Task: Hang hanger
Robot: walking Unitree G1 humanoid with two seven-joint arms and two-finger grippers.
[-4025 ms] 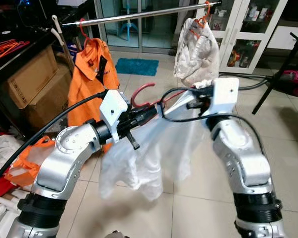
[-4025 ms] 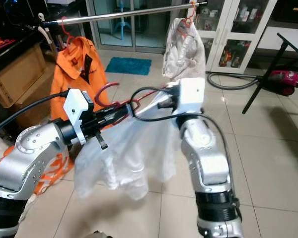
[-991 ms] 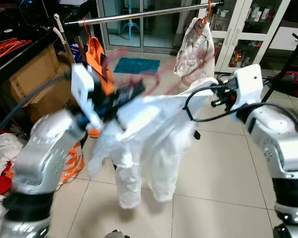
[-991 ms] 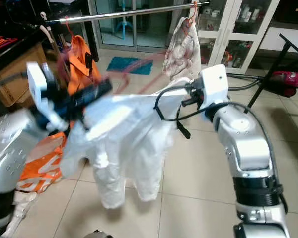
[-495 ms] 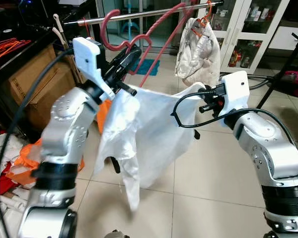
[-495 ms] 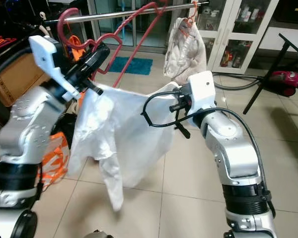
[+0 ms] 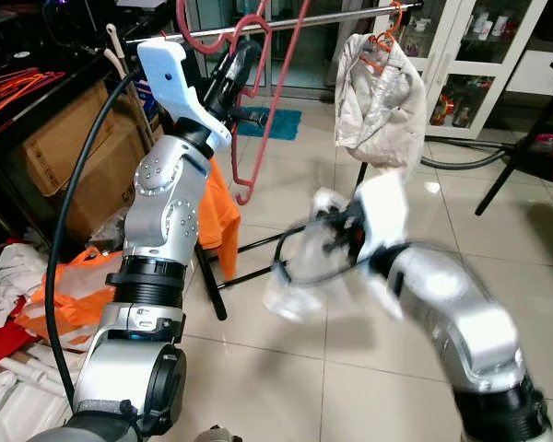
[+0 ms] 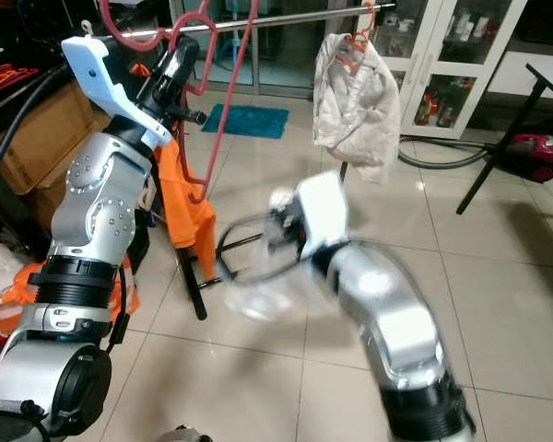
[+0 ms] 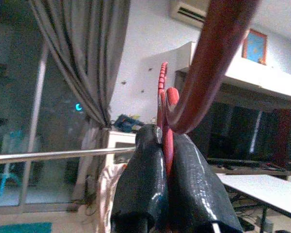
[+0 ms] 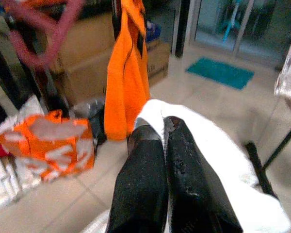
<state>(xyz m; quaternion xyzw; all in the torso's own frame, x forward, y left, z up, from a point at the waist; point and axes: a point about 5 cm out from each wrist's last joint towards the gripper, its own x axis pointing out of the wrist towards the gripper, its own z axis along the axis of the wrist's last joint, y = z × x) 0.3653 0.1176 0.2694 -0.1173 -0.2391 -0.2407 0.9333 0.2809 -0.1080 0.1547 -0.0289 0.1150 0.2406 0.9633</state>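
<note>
Holding the red hanger [image 7: 258, 101] up by the clothes rail [image 7: 346, 16], your left gripper [image 9: 167, 160] has its fingers pinched tight on it. Your right gripper [image 10: 160, 160] sits low over the tiled floor [image 7: 498, 239], fingers pressed together on the white garment [image 10: 223, 160], pretty blurry though.

The white garment [image 7: 300, 285] is now off the red hanger [image 7: 258, 110]; the right gripper [image 10: 160, 141] carries it low.
</note>
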